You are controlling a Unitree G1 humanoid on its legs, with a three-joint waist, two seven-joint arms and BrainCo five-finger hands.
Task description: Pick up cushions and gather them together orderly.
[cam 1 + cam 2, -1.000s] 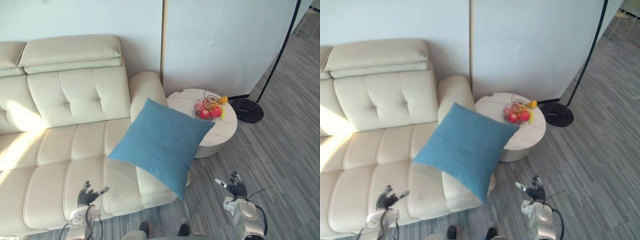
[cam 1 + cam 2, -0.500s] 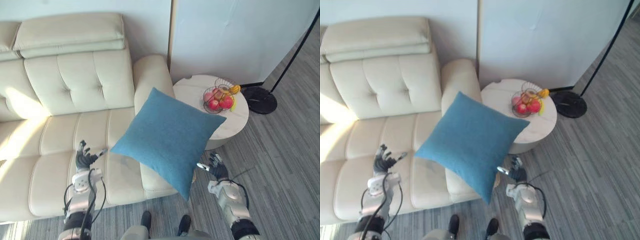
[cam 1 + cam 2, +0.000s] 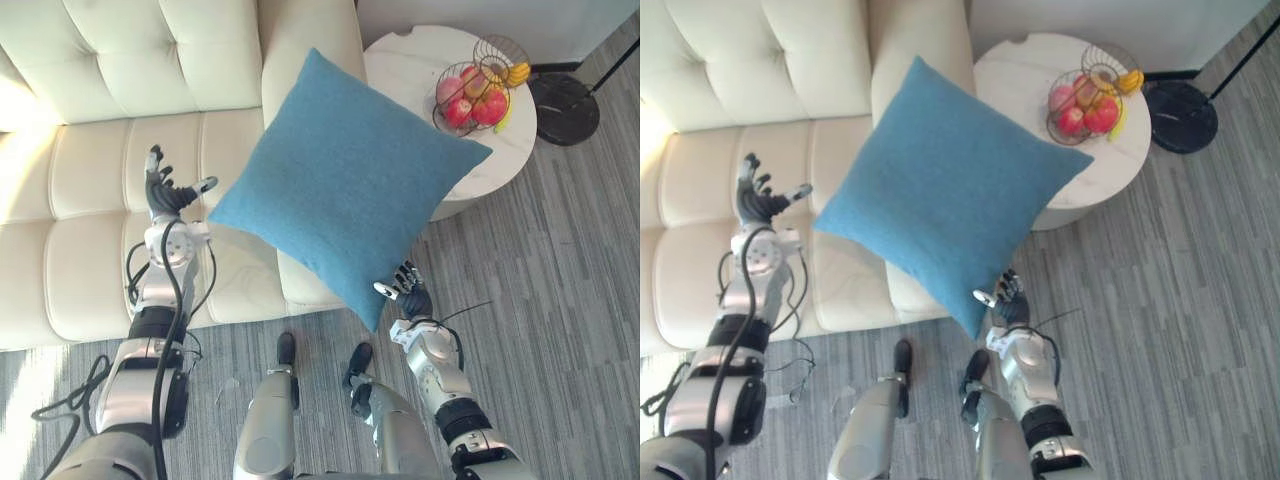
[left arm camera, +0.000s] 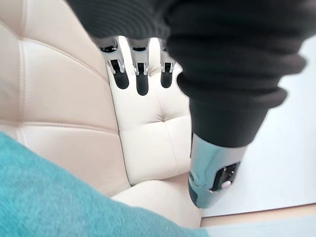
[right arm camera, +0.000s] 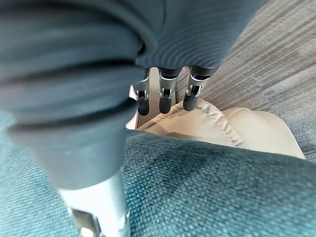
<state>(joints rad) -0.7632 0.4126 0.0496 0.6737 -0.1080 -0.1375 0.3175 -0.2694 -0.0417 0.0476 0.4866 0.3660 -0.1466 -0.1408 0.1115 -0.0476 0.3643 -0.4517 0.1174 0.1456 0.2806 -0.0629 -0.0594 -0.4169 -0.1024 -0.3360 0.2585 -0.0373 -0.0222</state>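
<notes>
On the sofa (image 3: pixel 90 200): one blue cushion (image 3: pixel 350 185)

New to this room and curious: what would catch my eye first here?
A big blue cushion lies tilted across the arm of the cream sofa, beside a round white table bearing a wire basket of fruit. The left hand hovers open over the sofa seat; the right hand is open by the cushion's lower corner.

Bright daylight, sunlit patch on sofa (image 3: pixel 90 170)
</notes>
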